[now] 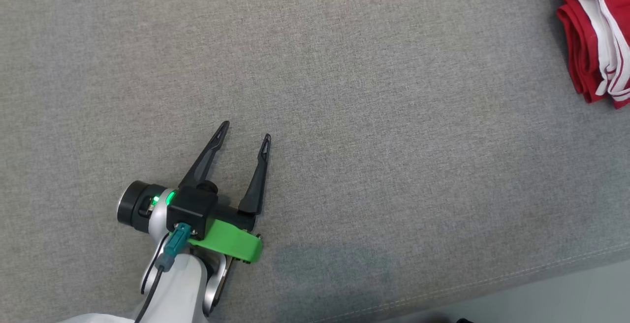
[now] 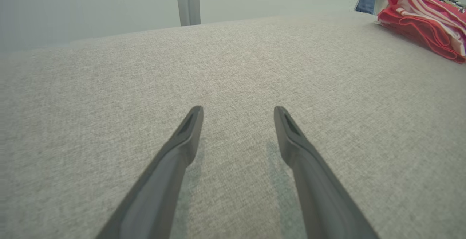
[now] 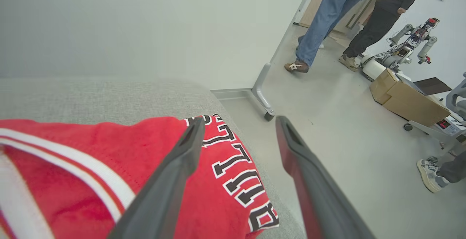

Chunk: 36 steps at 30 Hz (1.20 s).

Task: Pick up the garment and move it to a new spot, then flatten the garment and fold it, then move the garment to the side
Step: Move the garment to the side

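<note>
The garment (image 1: 598,37) is a red jersey with white stripes, folded into a bundle at the far right edge of the grey padded table (image 1: 344,91). It also lies at the upper right of the left wrist view as the garment (image 2: 426,20). My left gripper (image 1: 244,131) rests open over bare grey fabric at the lower left, far from the bundle, and its fingers (image 2: 189,137) hold nothing. My right gripper (image 3: 238,122) is open just above the garment (image 3: 120,169), whose black and white lettering lies between and beside its fingers, with no cloth pinched.
The table's near edge (image 1: 492,283) runs along the lower right with pale floor beyond. Past the table's end stand two people (image 3: 349,16), a wheeled frame leg (image 3: 264,100), a cardboard box (image 3: 407,98), another robot (image 3: 407,49) and a foot (image 3: 433,173).
</note>
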Tool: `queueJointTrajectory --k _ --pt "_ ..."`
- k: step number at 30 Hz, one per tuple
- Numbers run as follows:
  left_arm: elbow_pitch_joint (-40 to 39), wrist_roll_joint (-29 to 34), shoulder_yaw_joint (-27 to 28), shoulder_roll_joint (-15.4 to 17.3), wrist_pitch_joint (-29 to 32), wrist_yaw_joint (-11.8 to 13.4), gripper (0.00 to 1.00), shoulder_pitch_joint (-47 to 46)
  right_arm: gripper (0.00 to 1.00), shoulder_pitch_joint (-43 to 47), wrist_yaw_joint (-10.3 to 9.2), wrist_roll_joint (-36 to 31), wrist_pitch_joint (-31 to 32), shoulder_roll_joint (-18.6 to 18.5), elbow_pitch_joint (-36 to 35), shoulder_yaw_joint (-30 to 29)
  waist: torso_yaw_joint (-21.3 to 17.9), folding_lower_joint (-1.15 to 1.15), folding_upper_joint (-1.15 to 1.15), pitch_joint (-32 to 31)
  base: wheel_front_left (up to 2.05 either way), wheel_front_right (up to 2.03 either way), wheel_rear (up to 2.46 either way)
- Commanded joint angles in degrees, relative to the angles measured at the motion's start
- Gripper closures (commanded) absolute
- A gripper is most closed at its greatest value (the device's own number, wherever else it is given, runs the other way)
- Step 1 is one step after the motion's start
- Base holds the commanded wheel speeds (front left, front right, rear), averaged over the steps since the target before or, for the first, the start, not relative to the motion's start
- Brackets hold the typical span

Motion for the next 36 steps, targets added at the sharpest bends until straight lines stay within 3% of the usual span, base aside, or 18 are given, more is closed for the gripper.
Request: queueJointTrajectory --k 1,7,15,19,25,36 --pt "0.0 -0.1 0.3 0.3 0.1 0.1 0.0 -0.7 0.0 0.9 -0.08 -0.4 -0.2 0.5 -0.8 -0.1 0.1 0.0 0.0 -0.5 0.0 0.0 0.0" --pt "0.2 -0.9 1.2 0.2 0.1 0.8 0.0 0.6 0.0 4.1 -0.08 1.2 -0.2 5.7 -7.1 2.0 0.0 0.0 0.0 -3.5 0.0 0.0 0.0" --pt "0.7 -2.2 3.2 0.2 0.1 2.4 0.0 3.4 0.0 14.0 -0.08 9.3 -0.2 10.5 -16.7 11.3 0.6 0.0 0.0 -10.1 0.0 0.0 0.0" --pt "1.1 -3.4 4.9 0.2 0.1 3.5 0.0 6.2 0.0 21.4 -0.08 15.1 -0.2 11.6 -21.3 18.5 1.4 0.0 0.0 -14.3 0.0 0.0 0.0" --pt "1.6 -3.5 7.4 0.2 0.1 4.5 0.0 9.7 0.0 29.5 -0.08 19.8 -0.2 13.0 -25.5 24.6 2.8 0.0 0.0 -18.6 0.0 0.0 0.0" --pt "2.9 -4.5 12.7 0.1 0.1 5.8 0.0 13.6 0.0 39.4 -0.08 23.1 -0.2 16.3 -29.1 30.5 5.6 0.0 0.0 -23.7 0.0 0.0 0.0"
